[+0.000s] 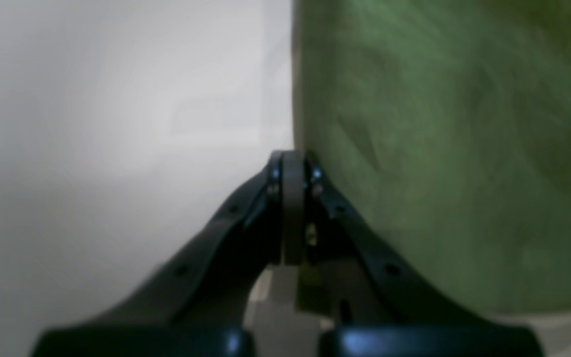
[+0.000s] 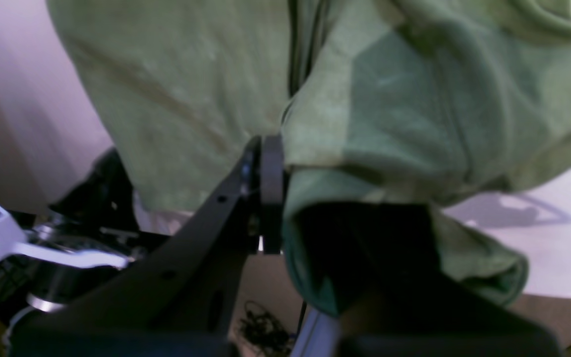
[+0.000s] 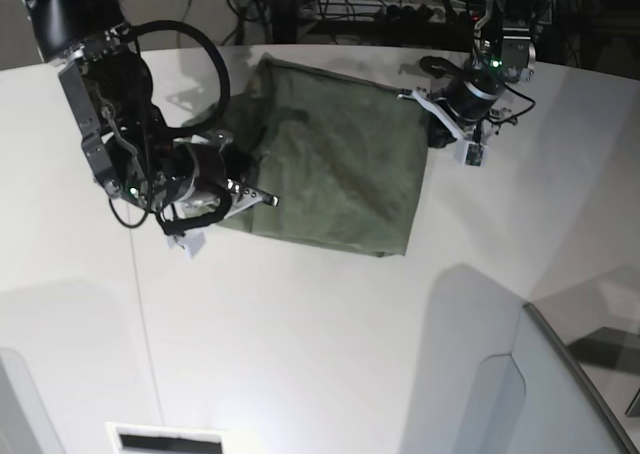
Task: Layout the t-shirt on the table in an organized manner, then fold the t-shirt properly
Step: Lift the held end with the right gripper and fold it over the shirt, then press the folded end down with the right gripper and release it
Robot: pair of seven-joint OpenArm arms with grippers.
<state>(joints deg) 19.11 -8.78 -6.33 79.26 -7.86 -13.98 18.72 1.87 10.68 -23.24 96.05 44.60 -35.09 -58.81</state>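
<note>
Right hand (image 2: 273,198) pinches the t-shirt (image 3: 335,169) hem; left hand (image 1: 293,208) pinched together beside cloth over the bench (image 3: 300,344); uneven pulling could bunch it.

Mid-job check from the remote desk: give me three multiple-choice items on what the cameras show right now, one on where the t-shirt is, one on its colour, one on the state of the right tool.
1. Where does the t-shirt lie?
A. On the table, between the two arms
B. On the floor
C. Draped over the grey panel

2. What colour is the t-shirt?
A. White
B. Olive green
C. Blue

3. How is the right tool standing?
A. Wide open, away from the cloth
B. Shut on an edge of the t-shirt
C. Out of every view

Answers:
1 A: the base view shows the cloth spread on the white tabletop, with an arm at each side.
2 B: all three views show green cloth.
3 B: the right wrist view shows the fingers closed, with cloth bunched over and around them.
</note>
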